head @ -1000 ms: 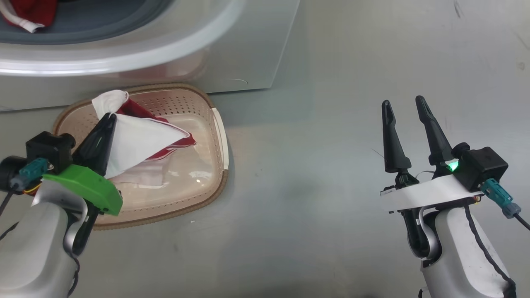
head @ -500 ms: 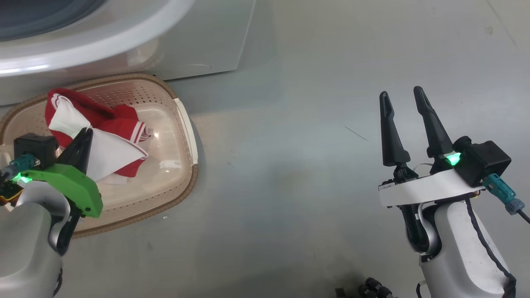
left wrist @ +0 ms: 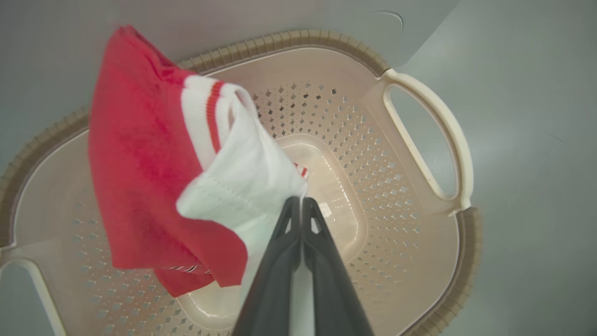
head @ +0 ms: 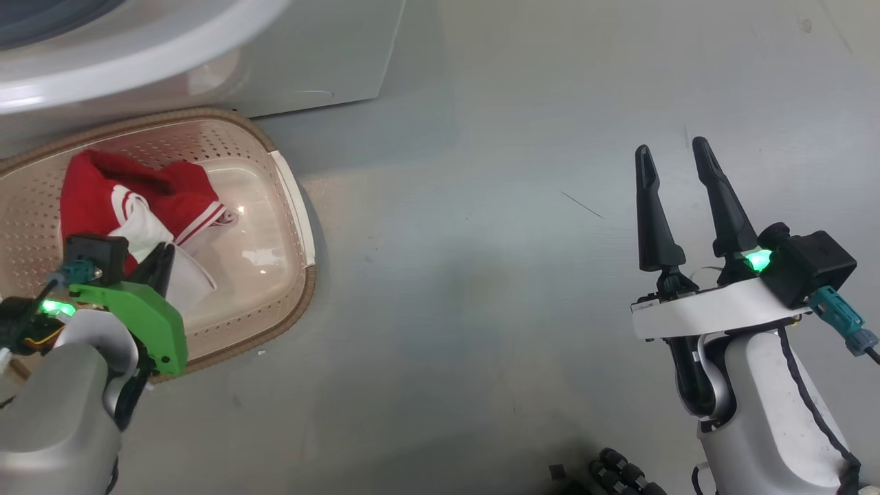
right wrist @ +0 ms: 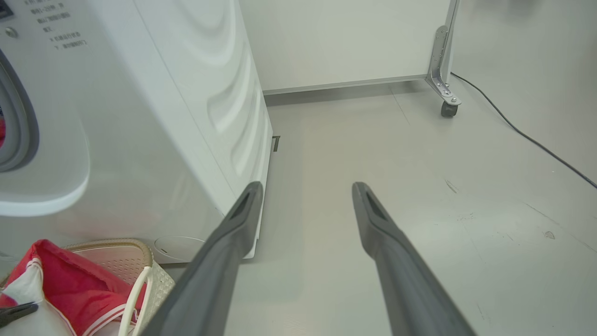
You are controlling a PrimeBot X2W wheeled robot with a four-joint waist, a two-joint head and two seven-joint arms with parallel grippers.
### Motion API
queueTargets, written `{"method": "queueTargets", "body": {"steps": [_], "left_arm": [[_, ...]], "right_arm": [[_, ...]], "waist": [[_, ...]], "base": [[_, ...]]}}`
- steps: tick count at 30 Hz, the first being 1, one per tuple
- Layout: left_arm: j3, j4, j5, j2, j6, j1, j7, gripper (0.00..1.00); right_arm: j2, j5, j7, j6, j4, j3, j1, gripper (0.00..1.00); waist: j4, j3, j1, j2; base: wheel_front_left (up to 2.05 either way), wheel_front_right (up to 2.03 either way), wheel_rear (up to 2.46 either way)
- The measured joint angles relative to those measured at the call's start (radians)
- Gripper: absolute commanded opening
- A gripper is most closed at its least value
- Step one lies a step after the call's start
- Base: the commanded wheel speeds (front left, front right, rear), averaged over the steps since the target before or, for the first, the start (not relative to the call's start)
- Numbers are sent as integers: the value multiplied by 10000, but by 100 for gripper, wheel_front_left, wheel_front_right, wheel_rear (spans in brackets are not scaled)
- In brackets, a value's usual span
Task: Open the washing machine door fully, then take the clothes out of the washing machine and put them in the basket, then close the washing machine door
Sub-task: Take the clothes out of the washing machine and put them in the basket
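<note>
Leftmost, the left gripper (left wrist: 301, 201) is pinched shut on the white edge of the clothes (left wrist: 149, 172), a red garment with white trim that droops from the fingertips into the basket (left wrist: 298, 38). So the basket lies directly beneath the held piece, just in front of the washing machine (head: 330, 48), and letting go looks like all the next move needs. Well off to the right, the right gripper (head: 672, 146) stands with jaws spread and empty above the floor (head: 481, 275).

Head camera looks steeply down; all three views share the basket (left wrist: 289, 38).
</note>
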Motion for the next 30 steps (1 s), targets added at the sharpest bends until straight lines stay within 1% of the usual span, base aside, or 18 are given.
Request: {"method": "queueTargets", "body": {"steps": [8,12,20,21,22,23,24,25,30], "left_arm": [[-1003,238,-445,-336,0,-29,439,0],[-1528,257,-577,-380,0,-31,619,0],[-1563,366,-932,-251,0,-611,282,0],[-1526,447,-1034,-259,0,-639,263,2],[-1490,552,-1193,-267,0,-644,307,16],[-1498,654,-1281,-268,0,-641,360,35],[-1522,709,-1315,-265,0,-639,362,47],[-1551,727,-1348,-265,0,-640,362,100],[-1848,853,-1546,-309,0,-640,359,100]], "right_arm": [[8,0,0,0,-12,56,-156,100],[8,0,0,0,-12,88,-156,100],[8,0,0,-13,-12,92,-156,100],[6,0,0,-13,-12,92,-156,100],[6,0,0,-15,-12,92,-156,100],[6,0,0,-17,-12,92,-156,100],[6,0,0,-59,-12,94,-156,100],[8,0,0,-61,-12,94,-156,100],[6,0,0,-84,-8,65,-158,100]], "waist": [[101,32,0,0],[118,37,0,0],[92,59,0,0],[89,57,0,0],[86,53,0,0],[84,48,0,0],[83,41,0,0],[83,31,0,0],[123,-57,0,0]], "base": [[0,0,0],[0,0,0],[0,0,0],[0,0,0],[0,0,0],[0,0,0],[0,0,0],[0,0,0],[0,0,0]]}}
